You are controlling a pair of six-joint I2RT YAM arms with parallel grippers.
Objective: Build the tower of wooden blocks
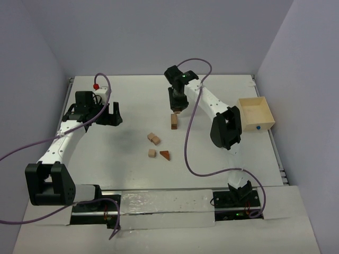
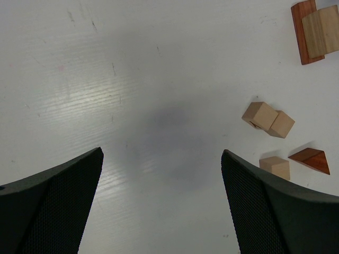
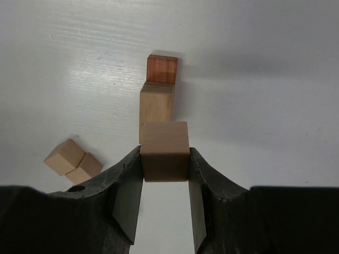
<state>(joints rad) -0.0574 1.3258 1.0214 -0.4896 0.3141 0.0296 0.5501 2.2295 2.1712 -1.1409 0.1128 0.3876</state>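
The right hand [image 3: 165, 159] squeezes a light tan wooden cube [image 3: 164, 151] right by the little tower [image 3: 157, 100], a tan block on a reddish-brown one. The left hand [image 2: 161, 159] is wide open over the white worktop [image 2: 132, 79]. Three loose tan cubes [image 1: 153, 138] and a reddish-brown wooden wedge [image 1: 165, 155] lie near.

The wood blocks [image 2: 260, 115] look smooth and matt, the table [image 2: 106, 79] faintly ribbed with sheen.

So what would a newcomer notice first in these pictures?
The right arm's fingers clamp a tan cube at the short tower of tan and reddish-brown blocks, at the table's far middle. Nearer lie three loose tan cubes and a reddish wedge, while the left arm's fingers hang wide open on the left.
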